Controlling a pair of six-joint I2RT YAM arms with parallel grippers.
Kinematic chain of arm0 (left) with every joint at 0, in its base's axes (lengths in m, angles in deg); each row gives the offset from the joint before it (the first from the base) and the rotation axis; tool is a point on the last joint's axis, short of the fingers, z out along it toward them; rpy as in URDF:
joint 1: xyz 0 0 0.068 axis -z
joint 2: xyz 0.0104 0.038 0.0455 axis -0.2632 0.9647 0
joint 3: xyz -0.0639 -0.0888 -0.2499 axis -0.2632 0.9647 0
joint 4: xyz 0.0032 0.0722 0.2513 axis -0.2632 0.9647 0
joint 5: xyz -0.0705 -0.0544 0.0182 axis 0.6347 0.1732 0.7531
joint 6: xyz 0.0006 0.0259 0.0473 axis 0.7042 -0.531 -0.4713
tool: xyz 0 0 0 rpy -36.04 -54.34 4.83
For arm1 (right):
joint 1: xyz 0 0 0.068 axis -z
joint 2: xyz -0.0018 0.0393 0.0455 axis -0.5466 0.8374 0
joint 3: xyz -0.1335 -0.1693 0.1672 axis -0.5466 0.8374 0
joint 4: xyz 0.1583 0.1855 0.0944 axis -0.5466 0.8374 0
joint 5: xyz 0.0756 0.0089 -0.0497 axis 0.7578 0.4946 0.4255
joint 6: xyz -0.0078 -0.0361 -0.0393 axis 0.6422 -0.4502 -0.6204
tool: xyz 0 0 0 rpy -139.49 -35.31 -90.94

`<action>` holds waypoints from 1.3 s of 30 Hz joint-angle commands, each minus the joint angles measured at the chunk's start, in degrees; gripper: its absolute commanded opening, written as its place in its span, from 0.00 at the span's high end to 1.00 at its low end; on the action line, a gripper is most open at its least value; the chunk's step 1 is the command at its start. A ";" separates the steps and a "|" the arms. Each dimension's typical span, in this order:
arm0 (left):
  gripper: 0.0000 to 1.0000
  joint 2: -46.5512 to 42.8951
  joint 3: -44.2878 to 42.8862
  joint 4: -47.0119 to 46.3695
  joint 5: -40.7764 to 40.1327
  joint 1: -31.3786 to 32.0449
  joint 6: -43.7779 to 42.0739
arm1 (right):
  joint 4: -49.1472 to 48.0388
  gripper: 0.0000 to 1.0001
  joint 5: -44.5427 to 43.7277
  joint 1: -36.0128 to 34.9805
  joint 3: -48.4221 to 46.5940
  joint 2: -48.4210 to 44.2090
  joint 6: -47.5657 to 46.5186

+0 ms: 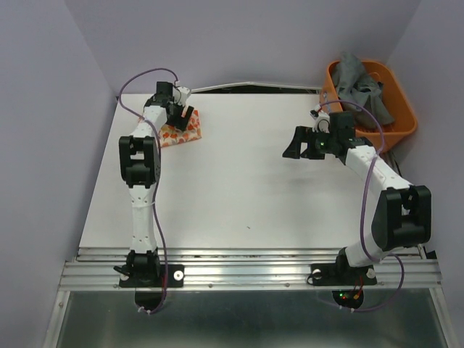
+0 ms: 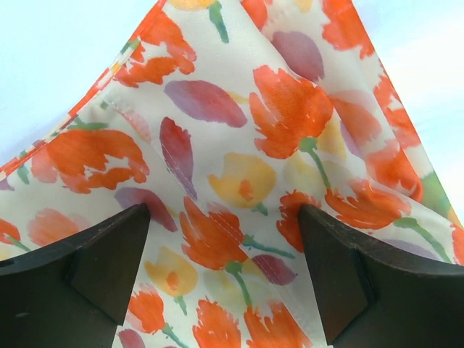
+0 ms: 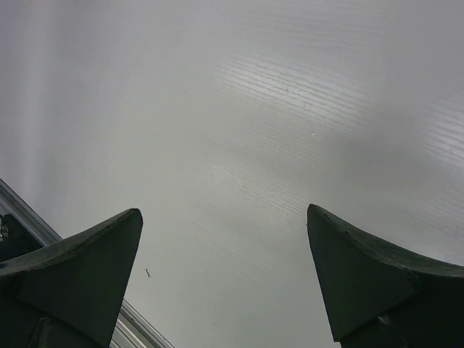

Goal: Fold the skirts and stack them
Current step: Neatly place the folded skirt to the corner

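Observation:
The cream skirt with the orange, red and yellow print (image 1: 185, 130) lies folded small at the far left of the white table (image 1: 239, 188). It fills the left wrist view (image 2: 239, 145). My left gripper (image 1: 183, 114) hovers right over it, jaws open, with cloth showing between the fingers (image 2: 101, 268) but not pinched. The dark grey skirt (image 1: 362, 83) lies bunched in the orange basket (image 1: 406, 123) at the far right. My right gripper (image 1: 297, 145) is open and empty above bare table, left of the basket; only table shows between its fingers (image 3: 80, 268).
The orange basket stands off the table's far right corner, close behind my right arm. A metal rail (image 1: 246, 264) runs along the table's near edge and also shows in the right wrist view (image 3: 43, 232). Purple walls close in the left, back and right.

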 commanded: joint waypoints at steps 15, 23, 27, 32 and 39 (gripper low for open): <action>0.02 -41.31 21.65 -1.07 1.40 0.07 2.09 | -0.18 0.00 2.89 0.35 0.74 -7.50 0.66; 0.04 -54.68 50.99 -7.55 3.17 0.25 12.38 | 0.43 0.00 2.36 0.35 0.22 -8.47 0.75; 0.02 -55.05 56.21 -9.05 -0.34 0.34 15.81 | 0.78 0.00 2.19 0.35 0.04 -8.03 0.31; 0.02 -50.75 58.33 -10.99 -3.34 0.25 17.75 | 1.05 0.00 1.75 0.35 -0.13 -7.24 0.22; 0.02 -37.14 52.53 -13.10 -0.27 -0.45 18.80 | 1.75 0.00 0.35 0.35 -0.40 -6.97 -0.66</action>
